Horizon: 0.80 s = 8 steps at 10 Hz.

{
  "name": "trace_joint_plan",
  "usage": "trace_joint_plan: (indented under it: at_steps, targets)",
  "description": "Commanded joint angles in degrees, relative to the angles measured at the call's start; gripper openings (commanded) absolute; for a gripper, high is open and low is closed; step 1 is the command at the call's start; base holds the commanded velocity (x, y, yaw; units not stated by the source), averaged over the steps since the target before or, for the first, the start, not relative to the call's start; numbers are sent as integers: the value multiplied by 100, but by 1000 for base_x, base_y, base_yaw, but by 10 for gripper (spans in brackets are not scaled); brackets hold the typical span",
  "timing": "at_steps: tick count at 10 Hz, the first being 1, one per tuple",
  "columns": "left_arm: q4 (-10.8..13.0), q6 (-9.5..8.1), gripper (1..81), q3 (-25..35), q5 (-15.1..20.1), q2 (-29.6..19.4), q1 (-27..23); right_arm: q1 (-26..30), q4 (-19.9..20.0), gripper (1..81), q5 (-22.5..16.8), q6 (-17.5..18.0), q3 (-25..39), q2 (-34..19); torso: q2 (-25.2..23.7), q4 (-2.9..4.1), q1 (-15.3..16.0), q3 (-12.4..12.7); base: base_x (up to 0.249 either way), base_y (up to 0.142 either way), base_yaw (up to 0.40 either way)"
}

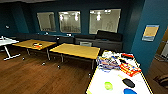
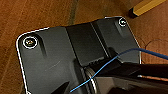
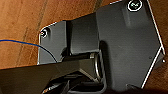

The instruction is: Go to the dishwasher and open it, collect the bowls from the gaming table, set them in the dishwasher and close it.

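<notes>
In the head view the gaming table (image 1: 100, 85), a long white top with a thin yellowish edge, runs from the lower right toward the middle of the room. A lime green bowl (image 1: 108, 85) sits near its close end. Just right of it, at the picture's lower edge, lies a bright blue bowl (image 1: 129, 91). A dark oval object (image 1: 128, 82) rests between and behind them. Farther along the top lie colourful packets and a red box (image 1: 129, 69). The wrist views look down on the robot's dark plate over wooden floor.
Two light wooden tables (image 1: 76, 50) (image 1: 33, 44) stand in the middle of the room on brown wooden flooring. A white table (image 1: 6, 42) stands at the far left. Dark low cabinets (image 1: 100, 41) line the blue back wall under three windows. A yellow bar (image 2: 147, 6) lies on the floor.
</notes>
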Motion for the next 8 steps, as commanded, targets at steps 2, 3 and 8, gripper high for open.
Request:
trace_joint_plan:
  at_steps: [2, 3, 8]
  targets:
    - [52, 8, 811, 49, 274, -25, -254, 244, -55, 811, -290, -13, 31, -22, 0, 0, 1, 0, 0, 0, -228]
    - [52, 8, 811, 49, 274, -25, -254, 244, -46, 811, -290, -13, 13, -22, 0, 0, 1, 0, 0, 0, -278]
    - [8, 0, 811, 49, 283, -25, -254, 297, -46, 811, -290, -13, -40, -13, 0, 0, 1, 0, 0, 0, -305]
